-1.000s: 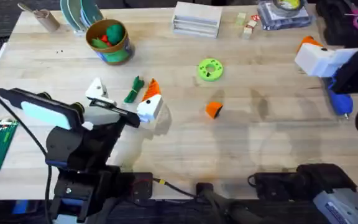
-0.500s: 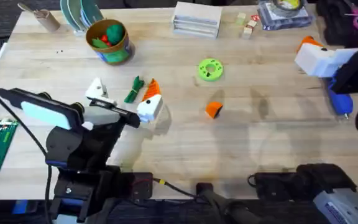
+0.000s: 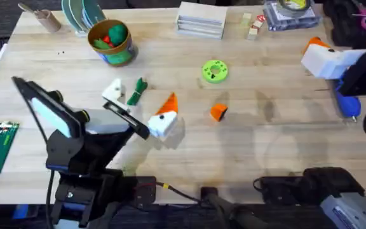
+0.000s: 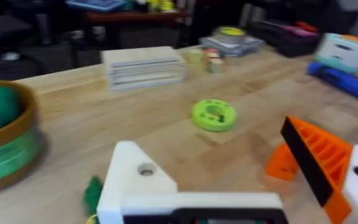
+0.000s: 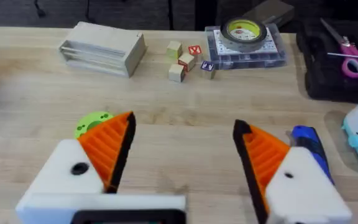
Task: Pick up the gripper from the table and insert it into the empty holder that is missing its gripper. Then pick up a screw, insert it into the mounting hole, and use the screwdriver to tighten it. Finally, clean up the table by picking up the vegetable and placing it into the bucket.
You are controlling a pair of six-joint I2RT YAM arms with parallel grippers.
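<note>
Left claw spread over mid-table; right claw spread at the right edge; orange gripper loose on the wood.

You have the table (image 3: 265, 146) carrying everything. Your left gripper (image 3: 138, 108) hangs with fingers apart, empty: one is the bare white holder (image 3: 113, 91), the other carries an orange pad. Your right gripper (image 5: 182, 165) sits at the right edge, both orange-padded fingers apart, nothing between them. The bucket (image 3: 112, 42) stands far left, toys inside. The screwdriver (image 3: 347, 104) lies under the right arm. The vegetable (image 3: 136, 91) lies just beside the holder. The gripper (image 3: 218, 112) rests mid-table, near the green ring (image 3: 214, 70).
</note>
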